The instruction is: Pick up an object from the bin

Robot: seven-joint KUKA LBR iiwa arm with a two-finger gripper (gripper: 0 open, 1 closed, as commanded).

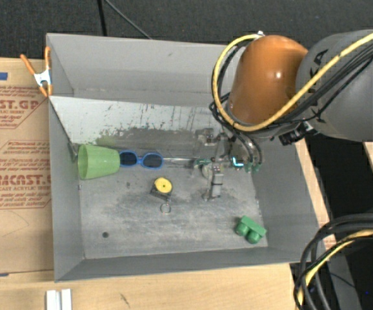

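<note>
Grey bin (141,76) floor carries a green cup (97,162) at the left wall, blue goggles (141,159) just beside it, a yellow disc (162,186) near the centre, a small ring (166,207) close by it, and a green block (249,228) near the near right corner. My gripper (212,196) hangs over bare floor right of centre, between disc and block, touching neither. My fingers are apart with nothing between them.
</note>
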